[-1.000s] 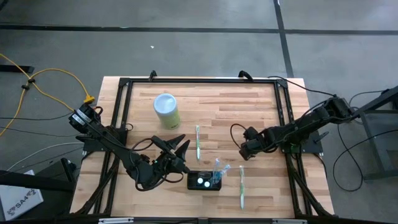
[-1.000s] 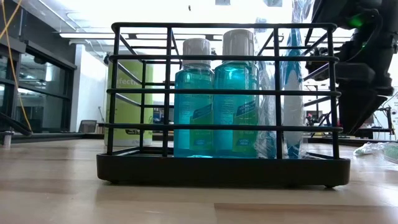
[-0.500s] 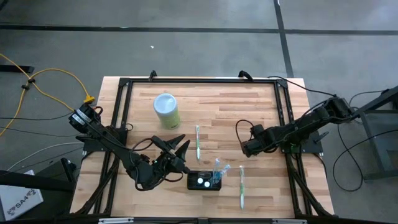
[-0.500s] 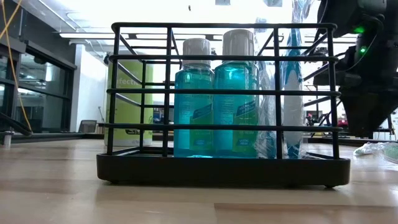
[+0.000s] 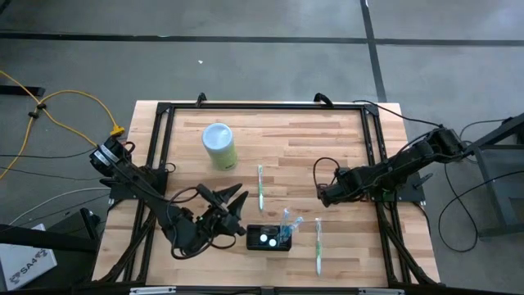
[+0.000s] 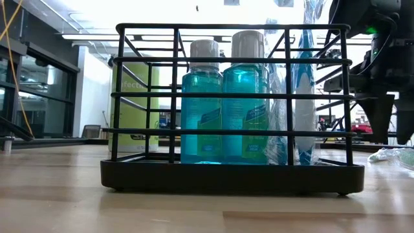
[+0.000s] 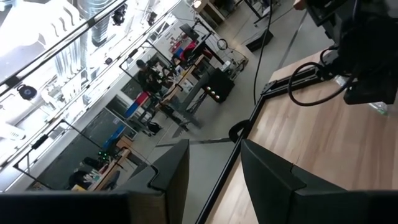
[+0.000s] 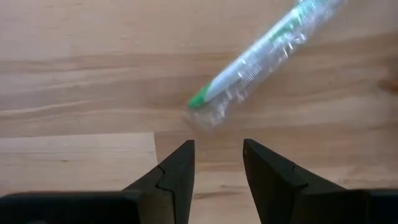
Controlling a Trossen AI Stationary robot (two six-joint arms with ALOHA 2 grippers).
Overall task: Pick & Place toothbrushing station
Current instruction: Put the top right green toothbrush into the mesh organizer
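Butcher-block wood formed the tabletop, framed by black rails. Near its front edge sat the small black rectangular wire toothbrushing station, its long axis running left to right, holding two blue bottles upright. The left gripper hovered just beside the station's left end, fingers spread and empty. The right gripper hung farther off to the station's right, jaws parted over one wrapped green-and-white toothbrush. Two such toothbrushes lay on the wood, and one pale green cylinder stood beyond.
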